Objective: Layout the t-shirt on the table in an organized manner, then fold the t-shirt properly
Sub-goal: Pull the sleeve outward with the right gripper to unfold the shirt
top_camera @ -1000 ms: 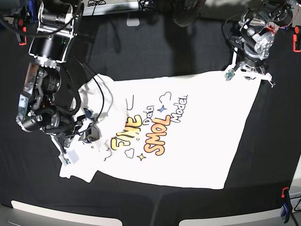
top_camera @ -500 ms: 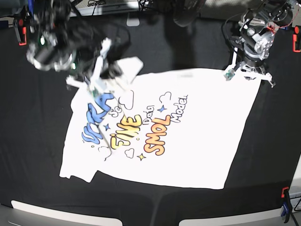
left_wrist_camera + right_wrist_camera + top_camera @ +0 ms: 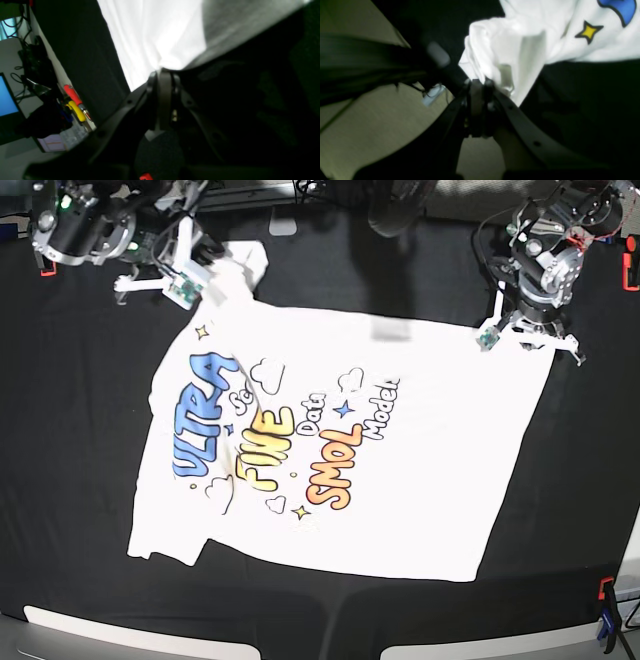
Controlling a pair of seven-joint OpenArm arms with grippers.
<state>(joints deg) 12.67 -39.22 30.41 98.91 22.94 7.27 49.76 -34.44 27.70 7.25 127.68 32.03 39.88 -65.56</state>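
**Spreading the t-shirt: both corners gripped**

Surrounding the bench (image 3: 90, 510) we see orange clamps at the far corners, a blue-and-orange clamp (image 3: 606, 613) at the near edge, and, in the left wrist view, red and yellow tool handles (image 3: 75, 102) on a side ledge. Nothing lies on the t-shirt (image 3: 400, 480) itself.

The t-shirt lies print-up across the middle of the bench. The right gripper (image 3: 200, 280) has its jaws clamped together on the bunched sleeve corner at the far side; the right wrist view shows the cloth gathered at the jaw tips. The left gripper (image 3: 525, 330) has its jaws closed on the opposite far corner of the hem.

Compared with one second ago, the right arm has travelled from the near side of the bench to the far corner, unfolding the flap so that the blue word is now exposed. The left arm is unchanged.

Wide bare black cloth remains on both sides and along the near edge.
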